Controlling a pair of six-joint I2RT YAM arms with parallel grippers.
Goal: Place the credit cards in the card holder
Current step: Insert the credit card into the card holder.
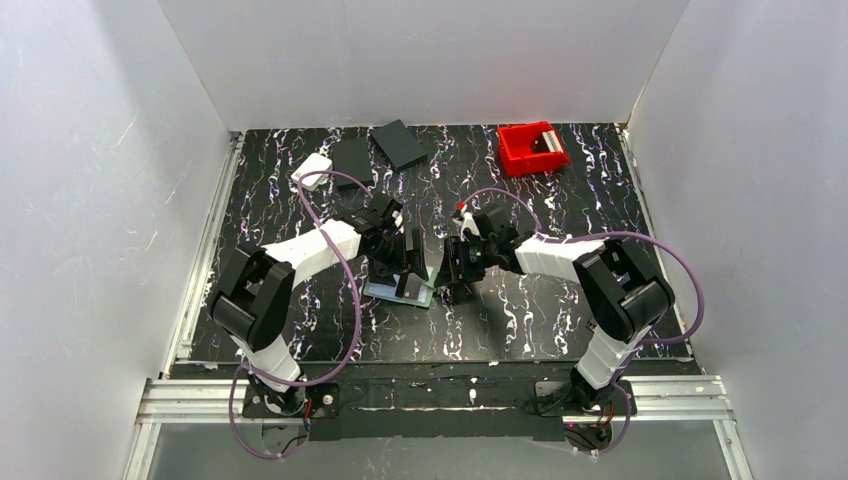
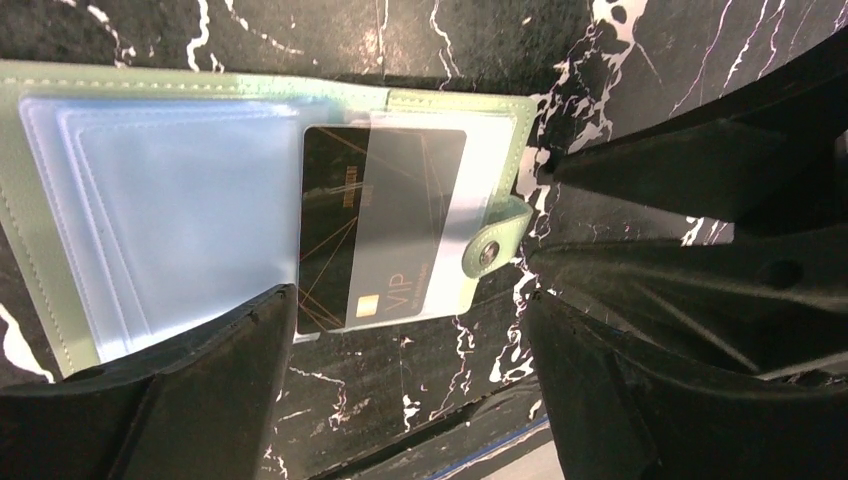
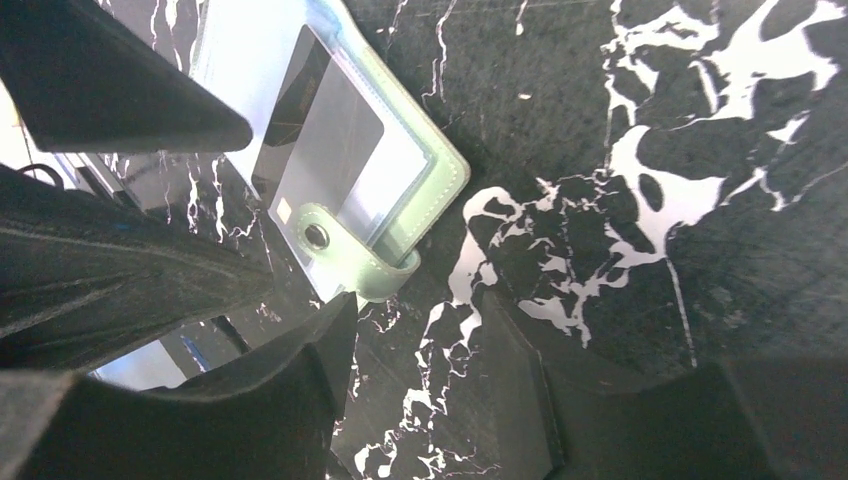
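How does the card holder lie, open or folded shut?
Open: the card holder shows clear pockets, a dark card partly in one.

bright, even light from above, with only soft shadows. glare whitens the clear pockets of the card holder [image 2: 170,220] in both wrist views; the black fingers [image 2: 200,400] just beside it loom blurred, out of focus.
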